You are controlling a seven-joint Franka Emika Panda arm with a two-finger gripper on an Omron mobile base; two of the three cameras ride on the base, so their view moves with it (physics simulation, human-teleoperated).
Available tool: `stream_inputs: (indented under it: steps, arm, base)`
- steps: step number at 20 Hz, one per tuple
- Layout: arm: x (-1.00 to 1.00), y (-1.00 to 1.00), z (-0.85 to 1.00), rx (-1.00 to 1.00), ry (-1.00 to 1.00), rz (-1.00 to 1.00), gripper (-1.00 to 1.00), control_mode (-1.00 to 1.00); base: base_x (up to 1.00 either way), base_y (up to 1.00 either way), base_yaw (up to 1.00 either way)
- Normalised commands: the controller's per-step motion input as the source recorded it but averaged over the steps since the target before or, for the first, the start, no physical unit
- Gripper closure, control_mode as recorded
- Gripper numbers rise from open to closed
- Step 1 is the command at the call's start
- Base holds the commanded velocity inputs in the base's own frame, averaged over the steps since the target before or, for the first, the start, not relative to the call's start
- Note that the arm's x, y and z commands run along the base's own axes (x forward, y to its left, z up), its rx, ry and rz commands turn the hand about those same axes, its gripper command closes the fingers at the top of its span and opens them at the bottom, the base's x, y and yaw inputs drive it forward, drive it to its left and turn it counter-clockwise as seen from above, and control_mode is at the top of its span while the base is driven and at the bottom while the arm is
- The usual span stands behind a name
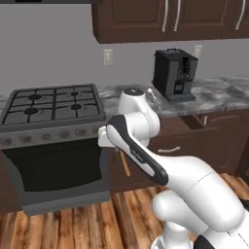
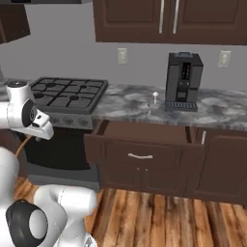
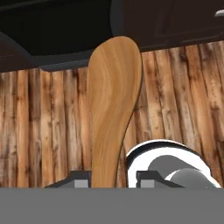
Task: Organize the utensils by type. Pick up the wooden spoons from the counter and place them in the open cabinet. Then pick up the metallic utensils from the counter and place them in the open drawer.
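I've got a wooden spoon [image 3: 113,109] pinched by its handle between my fingers [image 3: 81,180], bowl hanging out over the floorboards, low in front of the stove [image 1: 53,104]. It's clamped so it can travel to the cabinet. The drawer [image 2: 144,132] gapes to the right; a metal spoon [image 2: 155,98] waits on the counter [image 2: 130,103] by the coffee machine [image 2: 183,81].

A plain grey wall [image 2: 67,43] carries two pale outlets [image 2: 122,55] beneath dark brown closed wall cabinets with slim silver handles [image 2: 193,21]. A black gas stovetop [image 1: 51,102] sits above a dark oven front [image 1: 53,168], and a black boxy coffee machine [image 2: 183,81] stands near the wall. The floor is streaked brown wooden planks [image 2: 164,217].
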Motion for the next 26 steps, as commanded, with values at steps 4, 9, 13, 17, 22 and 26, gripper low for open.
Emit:
stream_inputs:
  steps: [4,9,13,17,22,26]
  arm:
    - [0.0,0.0,0.0,0.0,0.0,0.0,1.0,1.0]
    - [0.0,0.0,0.0,0.0,0.0,0.0,1.0,1.0]
    - [0.0,0.0,0.0,0.0,0.0,0.0,1.0,1.0]
    - [0.0,0.0,0.0,0.0,0.0,0.0,1.0,1.0]
    - [0.0,0.0,0.0,0.0,0.0,0.0,1.0,1.0]
    - [0.0,0.0,0.0,0.0,0.0,0.0,1.0,1.0]
  base:
    - [0.0,1.0,0.0]
    - [0.04,1.0,0.0]
    - [0.04,1.0,0.0]
    - [0.34,1.0,0.0]
    - [0.61,1.0,0.02]
    - [0.97,1.0,0.04]
